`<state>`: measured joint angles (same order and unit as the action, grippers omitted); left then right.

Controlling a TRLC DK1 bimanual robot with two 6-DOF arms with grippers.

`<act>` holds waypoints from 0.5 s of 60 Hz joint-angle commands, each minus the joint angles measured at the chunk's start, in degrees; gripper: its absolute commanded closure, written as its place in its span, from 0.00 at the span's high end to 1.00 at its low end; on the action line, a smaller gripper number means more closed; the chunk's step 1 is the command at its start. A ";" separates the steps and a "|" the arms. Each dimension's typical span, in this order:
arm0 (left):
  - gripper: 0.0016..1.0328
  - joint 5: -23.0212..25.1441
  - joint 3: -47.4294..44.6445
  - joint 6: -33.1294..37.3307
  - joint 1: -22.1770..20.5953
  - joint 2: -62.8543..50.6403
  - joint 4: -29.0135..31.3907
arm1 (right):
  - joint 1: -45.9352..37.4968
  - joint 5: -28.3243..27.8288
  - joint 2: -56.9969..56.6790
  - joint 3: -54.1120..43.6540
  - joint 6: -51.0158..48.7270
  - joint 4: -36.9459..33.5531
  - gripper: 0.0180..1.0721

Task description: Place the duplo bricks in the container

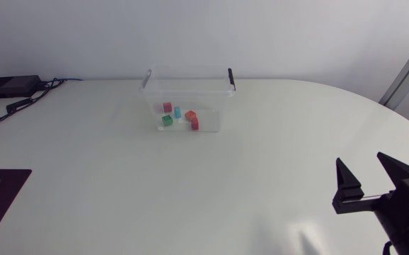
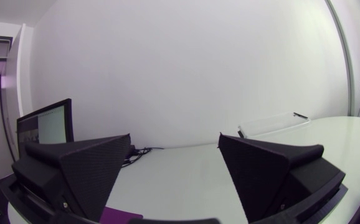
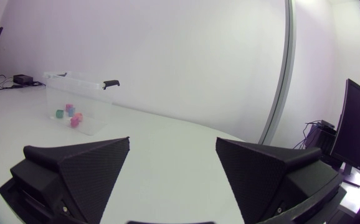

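Observation:
A clear plastic container (image 1: 187, 91) with black handle clips stands at the far middle of the white table. Several duplo bricks lie inside it: a green one (image 1: 167, 120), a pink one (image 1: 168, 107), a light blue one (image 1: 177, 111) and orange-red ones (image 1: 192, 119). My right gripper (image 1: 361, 161) hovers at the near right, far from the container, open and empty. The right wrist view shows the container (image 3: 96, 106) well ahead of that open gripper (image 3: 172, 143), with bricks (image 3: 70, 114) inside. My left gripper (image 2: 175, 142) is open and empty, with the container (image 2: 273, 123) far ahead to one side.
Black cables (image 1: 31, 95) trail over the far left corner of the table. A dark purple mat (image 1: 3, 202) lies by the left edge, under my left gripper. The wide white tabletop (image 1: 190, 191) stretches between both arms and the container.

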<state>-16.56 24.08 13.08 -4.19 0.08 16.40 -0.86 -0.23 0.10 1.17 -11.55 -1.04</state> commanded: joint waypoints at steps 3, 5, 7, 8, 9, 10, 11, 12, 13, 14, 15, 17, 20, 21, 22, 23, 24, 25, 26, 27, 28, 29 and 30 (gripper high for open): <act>0.96 2.34 -3.97 -2.22 0.90 0.61 -2.87 | -0.01 -0.33 -0.28 -1.17 2.55 0.73 0.95; 0.96 3.02 -4.92 -2.74 1.05 0.57 -3.52 | 0.04 -0.30 -0.28 -1.17 2.98 0.74 0.95; 0.96 3.69 -5.86 -3.25 1.21 0.54 -4.15 | 0.08 -0.28 -0.27 -1.17 3.40 0.76 0.95; 0.96 3.96 -6.25 -3.45 1.27 0.53 -4.41 | 0.09 -0.27 -0.26 -1.17 3.57 0.76 0.95; 0.96 4.33 -6.77 -3.74 1.36 0.51 -4.76 | 0.12 -0.25 -0.26 -1.17 3.81 0.77 0.95; 0.96 4.72 -7.32 -4.03 1.44 0.49 -5.13 | 0.14 -0.24 -0.25 -1.17 4.05 0.78 0.95; 0.96 5.04 -7.79 -4.28 1.52 0.48 -5.44 | 0.16 -0.22 -0.25 -1.17 4.26 0.79 0.95; 0.96 5.38 -8.26 -4.54 1.60 0.46 -5.76 | 0.18 -0.21 -0.24 -1.17 4.47 0.79 0.95; 0.96 5.74 -8.78 -4.82 1.68 0.44 -6.11 | 0.20 -0.20 -0.24 -1.17 4.70 0.80 0.95; 0.96 6.06 -9.23 -5.06 1.76 0.43 -6.41 | 0.22 -0.18 -0.24 -1.17 4.91 0.81 0.95; 0.96 6.40 -9.70 -5.32 1.83 0.41 -6.73 | 0.24 -0.17 -0.23 -1.17 5.12 0.82 0.95; 0.96 7.05 -10.62 -5.81 1.98 0.38 -7.35 | 0.28 -0.14 -0.22 -1.17 5.53 0.83 0.95; 0.96 8.12 -12.14 -6.64 2.23 0.33 -8.38 | 0.35 -0.10 -0.21 -1.17 6.21 0.85 0.95; 0.96 8.44 -12.59 -6.88 2.31 0.31 -8.67 | 0.37 -0.09 -0.20 -1.17 6.41 0.86 0.95; 0.96 8.83 -13.14 -7.17 2.40 0.29 -9.04 | 0.39 -0.07 -0.20 -1.17 6.66 0.87 0.95; 0.96 9.18 -13.64 -7.45 2.48 0.28 -9.38 | 0.41 -0.06 -0.19 -1.17 6.88 0.88 0.95; 0.96 9.59 -14.22 -7.76 2.57 0.26 -9.77 | 0.44 -0.04 -0.19 -1.17 7.14 0.89 0.95; 0.96 9.87 -14.62 -7.97 2.64 0.24 -10.04 | 0.45 -0.03 -0.19 -1.17 7.32 0.89 0.95; 0.96 10.27 -15.18 -8.28 2.73 0.23 -10.42 | 0.48 -0.02 -0.18 -1.17 7.57 0.90 0.95; 0.96 10.59 -15.63 -8.52 2.80 0.21 -10.72 | 0.50 -0.01 -0.18 -1.17 7.77 0.91 0.95; 0.96 10.91 -16.08 -8.76 2.88 0.19 -11.02 | 0.52 0.01 -0.17 -1.17 7.97 0.91 0.95; 0.96 11.24 -16.55 -9.02 2.95 0.18 -11.34 | 0.54 0.02 -0.17 -1.17 8.18 0.92 0.95; 0.96 11.59 -17.05 -9.29 3.04 0.16 -11.68 | 0.56 0.03 -0.16 -1.17 8.41 0.93 0.95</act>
<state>-6.26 9.76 6.31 -1.85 0.08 6.59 -0.82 -0.21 0.10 1.17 -5.48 -1.02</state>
